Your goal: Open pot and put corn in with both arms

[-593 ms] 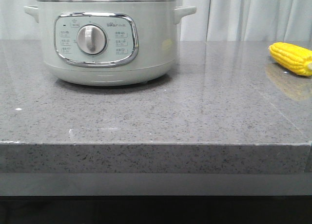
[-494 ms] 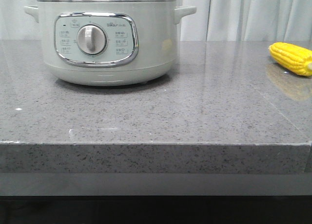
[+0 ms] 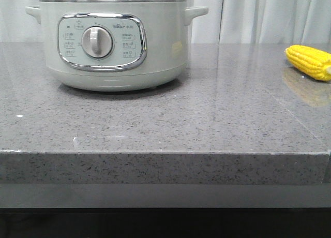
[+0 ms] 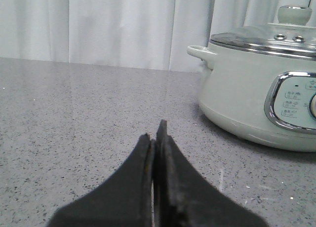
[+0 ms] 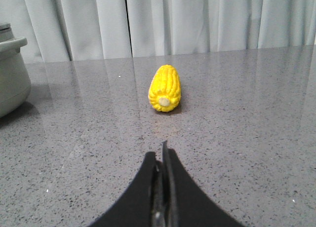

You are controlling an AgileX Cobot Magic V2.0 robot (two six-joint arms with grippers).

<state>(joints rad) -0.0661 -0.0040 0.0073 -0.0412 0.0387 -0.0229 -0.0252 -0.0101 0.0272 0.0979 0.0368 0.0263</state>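
The pale mint-white pot (image 3: 114, 44) stands at the back left of the grey stone table, its lid on under a steel rim. In the left wrist view the pot (image 4: 256, 89) carries its lid with a round knob (image 4: 295, 14) on top. My left gripper (image 4: 154, 133) is shut and empty, low over the table, apart from the pot. The yellow corn (image 3: 310, 62) lies on the table at the far right. In the right wrist view the corn (image 5: 165, 88) lies end-on ahead of my right gripper (image 5: 160, 153), which is shut and empty. Neither gripper shows in the front view.
The grey speckled table (image 3: 207, 124) ends in a thick front edge (image 3: 165, 168). White curtains (image 3: 269, 15) hang behind it. The pot's side handle (image 4: 200, 53) juts toward my left gripper's side, and part of the pot (image 5: 11, 74) shows at the edge of the right wrist view.
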